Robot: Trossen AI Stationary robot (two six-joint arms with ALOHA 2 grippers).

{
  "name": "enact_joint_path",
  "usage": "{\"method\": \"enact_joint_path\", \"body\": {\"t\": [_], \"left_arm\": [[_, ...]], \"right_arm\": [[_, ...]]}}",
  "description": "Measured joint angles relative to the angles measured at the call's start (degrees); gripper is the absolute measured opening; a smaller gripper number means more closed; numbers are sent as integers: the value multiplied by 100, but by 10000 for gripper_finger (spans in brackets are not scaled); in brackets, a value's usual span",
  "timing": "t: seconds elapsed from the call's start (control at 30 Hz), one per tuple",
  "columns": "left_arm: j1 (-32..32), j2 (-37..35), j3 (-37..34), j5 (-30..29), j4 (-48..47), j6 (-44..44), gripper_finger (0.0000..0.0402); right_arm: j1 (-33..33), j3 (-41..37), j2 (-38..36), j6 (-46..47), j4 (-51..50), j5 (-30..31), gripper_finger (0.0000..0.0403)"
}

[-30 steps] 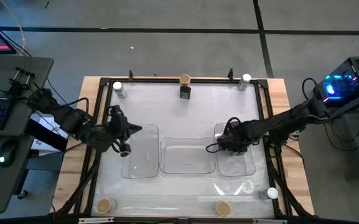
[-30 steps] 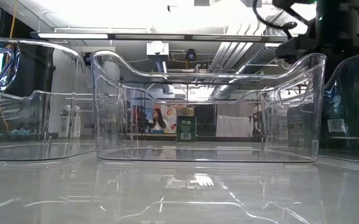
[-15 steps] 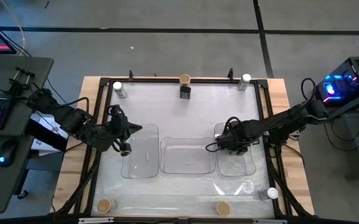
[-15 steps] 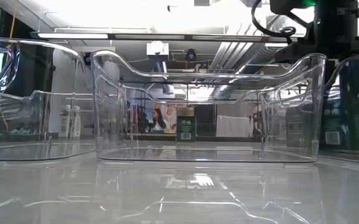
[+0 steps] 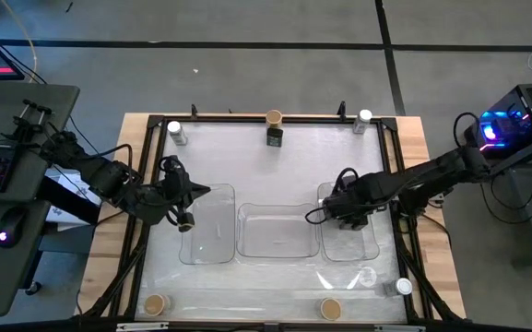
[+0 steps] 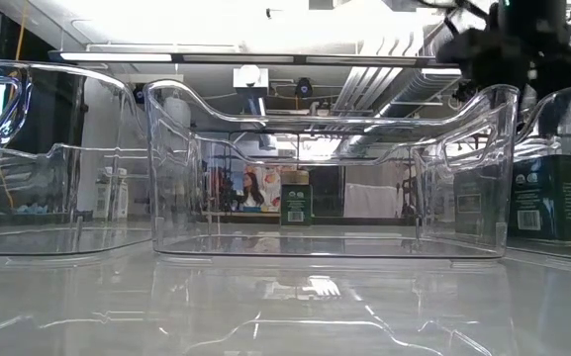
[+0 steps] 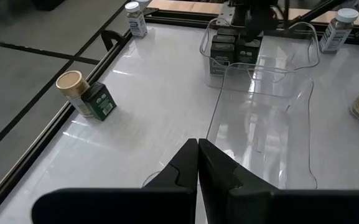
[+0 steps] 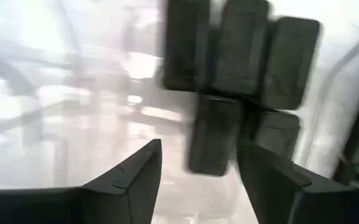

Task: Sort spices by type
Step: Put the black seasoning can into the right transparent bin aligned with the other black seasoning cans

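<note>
Right pincer point(image 8: 198, 163), dark fingers spread and empty, hangs over the right clear plastic tray point(image 5: 365, 247), where boxy black spice boxes point(image 8: 241, 56) stand clustered. Left pincer point(image 7: 198, 163), pressed together, waits above the glossy white desk point(image 5: 247, 157) beside the left tray point(image 5: 208, 249).

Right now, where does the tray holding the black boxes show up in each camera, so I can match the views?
High view: tray at right of the row of three, right hand above it.
Low view: at the right edge, a black box inside.
Left wrist view: far, at the top, boxes inside.
Right wrist view: it fills the picture; boxes close up.
Shared landmark: the black boxes.
</note>
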Motion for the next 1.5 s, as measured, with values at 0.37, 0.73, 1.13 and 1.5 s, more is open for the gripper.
{"method": "enact_joint_path", "body": {"t": [0.37, 0.73, 1.13, 1.5], "left_arm": [[0, 0, 0, 3, 1, -1, 0], [106, 0, 0, -37, 9, -149, 0], [181, 0, 0, -30, 11, -154, 0], [181, 0, 0, -13, 21, -184, 0]], "right_arm": [[24, -167, 208, -1079, 520, 7, 15], [-60, -202, 496, -1593, 767, -11, 1], [-182, -204, 880, -1581, 338, -261, 1], [-43, 428, 830, -1627, 267, -26, 0]]}}
